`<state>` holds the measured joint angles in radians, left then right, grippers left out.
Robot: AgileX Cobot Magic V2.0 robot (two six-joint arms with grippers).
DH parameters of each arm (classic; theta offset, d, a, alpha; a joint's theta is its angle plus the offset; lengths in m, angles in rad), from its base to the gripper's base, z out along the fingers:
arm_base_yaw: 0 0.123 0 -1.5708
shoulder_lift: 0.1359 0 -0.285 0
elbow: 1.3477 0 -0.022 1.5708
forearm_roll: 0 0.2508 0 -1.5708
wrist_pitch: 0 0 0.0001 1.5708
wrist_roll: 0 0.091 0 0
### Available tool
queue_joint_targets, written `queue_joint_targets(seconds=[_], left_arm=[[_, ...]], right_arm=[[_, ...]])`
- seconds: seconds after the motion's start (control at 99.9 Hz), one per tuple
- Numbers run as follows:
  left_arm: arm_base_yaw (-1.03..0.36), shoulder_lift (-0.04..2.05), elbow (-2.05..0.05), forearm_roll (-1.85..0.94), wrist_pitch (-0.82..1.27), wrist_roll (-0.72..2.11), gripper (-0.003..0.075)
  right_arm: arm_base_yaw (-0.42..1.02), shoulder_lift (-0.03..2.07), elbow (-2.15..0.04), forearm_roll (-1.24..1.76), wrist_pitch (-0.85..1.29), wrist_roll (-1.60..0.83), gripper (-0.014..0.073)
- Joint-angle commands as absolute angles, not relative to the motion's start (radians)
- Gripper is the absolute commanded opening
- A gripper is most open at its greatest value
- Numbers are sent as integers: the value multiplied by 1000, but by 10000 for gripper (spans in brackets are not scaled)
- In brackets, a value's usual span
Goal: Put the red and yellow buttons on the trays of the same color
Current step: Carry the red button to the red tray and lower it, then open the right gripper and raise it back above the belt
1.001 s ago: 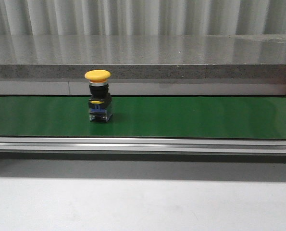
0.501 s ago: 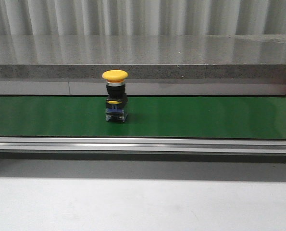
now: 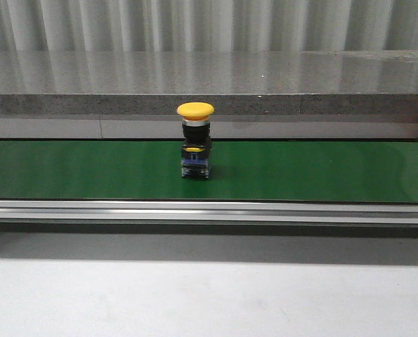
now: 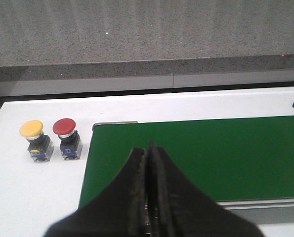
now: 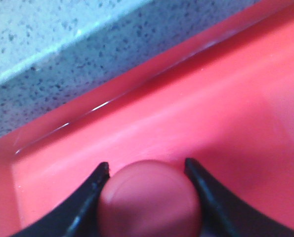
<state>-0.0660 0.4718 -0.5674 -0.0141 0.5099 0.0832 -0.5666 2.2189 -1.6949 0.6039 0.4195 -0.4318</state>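
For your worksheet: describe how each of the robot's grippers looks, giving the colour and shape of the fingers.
The left gripper has black fingers that are broad at the base and taper to narrow tips, with scuffed, worn inner edges. The right gripper also has black fingers, slim and pointed at the tips. No cables or markings show.

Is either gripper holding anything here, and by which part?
The right gripper holds a red button by the sides of its round cap, over the red tray. The left gripper is shut and holds nothing.

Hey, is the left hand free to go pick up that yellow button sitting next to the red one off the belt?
Probably yes. The left hand is shut and holds nothing, and the yellow button stands upright on the white surface beside the red button, with nothing between.
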Motion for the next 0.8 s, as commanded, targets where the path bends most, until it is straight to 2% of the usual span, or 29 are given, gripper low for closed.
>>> queue_joint_targets(seconds=[0.0,0.11,0.21,0.491,0.791], left_arm=[[-75,475,-593,-19,436,81,-20],[-75,475,-593,-19,436,81,-20],[-75,475,-593,-19,436,81,-20],[-75,475,-593,-19,436,81,-20],[-75,475,-593,-19,436,81,-20]], right_arm=[[-568,2160,-1726,622,379,-435,458],[-568,2148,-1735,625,375,-435,587],[-568,2143,-1776,628,409,-435,638],[-568,2089,-1878,653,576,-435,636],[-568,1927,-1871,651,759,-472,636]])
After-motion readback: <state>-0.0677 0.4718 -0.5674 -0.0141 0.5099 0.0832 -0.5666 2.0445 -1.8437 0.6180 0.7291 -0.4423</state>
